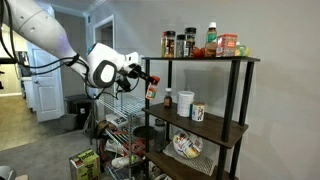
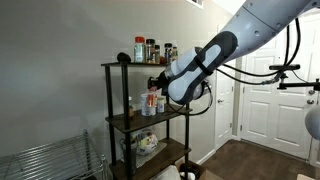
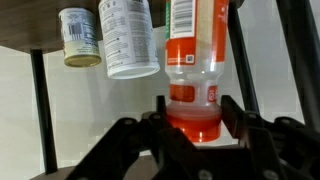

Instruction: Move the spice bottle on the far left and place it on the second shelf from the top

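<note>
The hand (image 1: pixel 147 80) was clamped on the spice bottle (image 1: pixel 151 89), just outside the second shelf (image 1: pixel 225 128) tabletop's near edge. It likely needed level entry, clearing the white jar (image 1: pixel 186 100), then gentle lowering.

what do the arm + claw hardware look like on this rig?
The arm is glossy white rounded shells, ending in a round black-and-white wrist module. The claw is matte black with two chunky fingers. Black cables loop loosely beside it. No readable markings.
</note>
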You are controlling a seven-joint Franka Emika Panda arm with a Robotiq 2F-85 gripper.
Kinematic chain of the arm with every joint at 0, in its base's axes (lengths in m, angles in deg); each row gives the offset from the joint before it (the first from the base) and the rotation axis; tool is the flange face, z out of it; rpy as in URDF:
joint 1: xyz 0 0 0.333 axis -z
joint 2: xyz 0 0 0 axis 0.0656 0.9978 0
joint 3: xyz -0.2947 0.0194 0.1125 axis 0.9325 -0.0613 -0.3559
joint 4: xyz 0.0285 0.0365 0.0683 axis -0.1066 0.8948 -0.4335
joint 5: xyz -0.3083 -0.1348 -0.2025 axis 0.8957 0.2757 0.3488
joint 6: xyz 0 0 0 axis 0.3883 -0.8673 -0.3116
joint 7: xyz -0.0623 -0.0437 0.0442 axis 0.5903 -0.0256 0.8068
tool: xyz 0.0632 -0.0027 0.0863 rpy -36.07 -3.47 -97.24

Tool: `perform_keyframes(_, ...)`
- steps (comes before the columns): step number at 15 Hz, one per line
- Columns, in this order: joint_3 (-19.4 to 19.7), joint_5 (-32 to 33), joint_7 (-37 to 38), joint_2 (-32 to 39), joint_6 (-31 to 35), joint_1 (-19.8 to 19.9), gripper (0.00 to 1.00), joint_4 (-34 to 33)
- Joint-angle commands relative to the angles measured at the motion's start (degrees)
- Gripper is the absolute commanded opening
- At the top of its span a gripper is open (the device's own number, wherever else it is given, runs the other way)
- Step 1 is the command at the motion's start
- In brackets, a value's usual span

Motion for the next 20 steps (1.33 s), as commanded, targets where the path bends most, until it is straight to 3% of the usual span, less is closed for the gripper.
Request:
perform_keyframes(1,-0.01,0.00,0.00,-0.01,0.00,0.00,0.56,0.00)
perform_keyframes(10,-0.03,0.00,0.00,-0.06,0.00,0.01,0.56,0.00)
perform_keyframes(11,-0.03,0.00,0.01,-0.06,0.00,0.01,0.31,0.00)
perform_keyframes(20,-5.06,-1.65,6.11,-5.14,-0.08,3.79,0.31,-5.64)
